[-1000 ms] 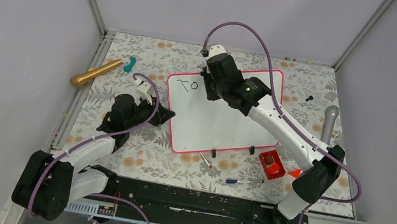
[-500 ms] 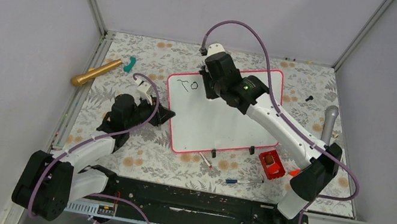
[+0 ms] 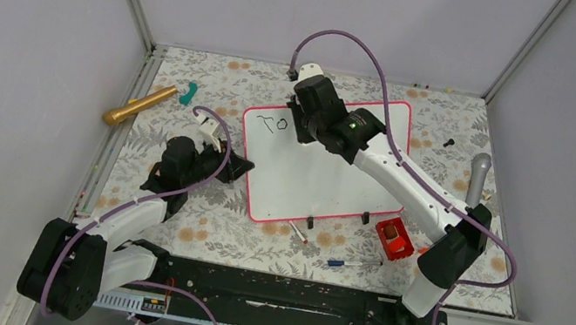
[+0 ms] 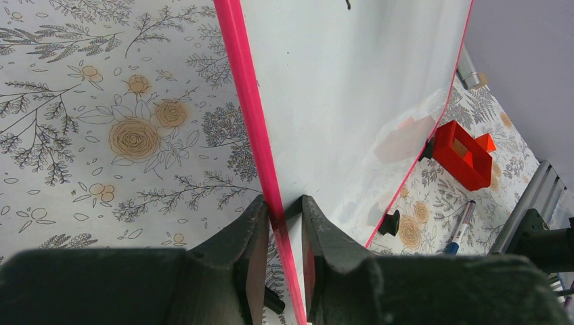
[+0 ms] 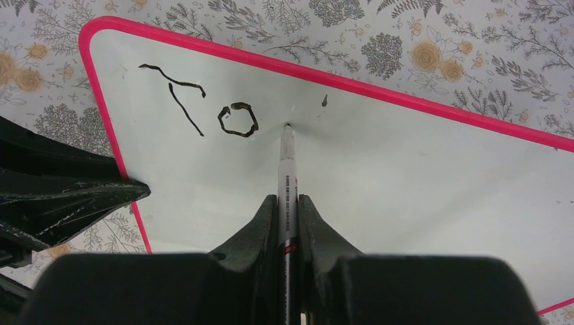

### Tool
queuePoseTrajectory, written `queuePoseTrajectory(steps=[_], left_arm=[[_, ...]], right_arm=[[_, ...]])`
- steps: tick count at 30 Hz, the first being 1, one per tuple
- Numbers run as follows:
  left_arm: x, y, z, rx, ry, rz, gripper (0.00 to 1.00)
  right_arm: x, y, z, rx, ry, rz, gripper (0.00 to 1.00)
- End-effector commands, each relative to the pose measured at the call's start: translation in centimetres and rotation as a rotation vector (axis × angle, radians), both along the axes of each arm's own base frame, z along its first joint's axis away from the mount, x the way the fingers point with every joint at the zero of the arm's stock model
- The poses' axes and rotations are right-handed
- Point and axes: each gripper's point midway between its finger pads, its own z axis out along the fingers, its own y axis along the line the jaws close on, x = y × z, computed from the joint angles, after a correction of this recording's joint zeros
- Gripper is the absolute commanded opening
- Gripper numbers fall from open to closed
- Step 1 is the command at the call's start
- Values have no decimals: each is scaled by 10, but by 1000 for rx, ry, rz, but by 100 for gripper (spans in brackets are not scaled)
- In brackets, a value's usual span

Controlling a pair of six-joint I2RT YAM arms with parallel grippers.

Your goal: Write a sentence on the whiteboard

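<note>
The whiteboard (image 3: 326, 178) is held tilted over the flowered table, white with a pink-red frame and two black clips on its near edge. Black marker strokes reading "To" (image 5: 203, 108) sit at its far left corner; they also show in the top view (image 3: 272, 122). My right gripper (image 5: 288, 203) is shut on a white marker (image 5: 287, 169) whose tip touches the board just right of the "o". My left gripper (image 4: 279, 213) is shut on the board's pink left frame (image 4: 254, 128), one finger each side. It shows in the top view (image 3: 244, 168) at the board's left edge.
A gold cylinder (image 3: 138, 105) and a teal piece (image 3: 189, 94) lie at the far left. A red box (image 3: 394, 238), a blue pen (image 3: 347, 263) and a small marker (image 3: 298, 233) lie near the board's front edge. A grey cylinder (image 3: 478, 178) lies at the right.
My right gripper with the marker has shifted slightly left along the board's top. The left arm and the board have not moved.
</note>
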Motion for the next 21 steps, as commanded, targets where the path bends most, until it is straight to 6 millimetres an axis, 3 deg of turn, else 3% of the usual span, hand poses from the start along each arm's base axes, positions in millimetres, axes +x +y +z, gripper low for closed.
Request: queuePoseTrajectory(steps=[1, 21], left_arm=[[3, -4, 12, 21, -76, -25, 0], [3, -4, 12, 22, -75, -24, 0]], right_arm=[[9, -2, 19, 9, -51, -23, 0], [-1, 3, 7, -7, 13, 42, 0]])
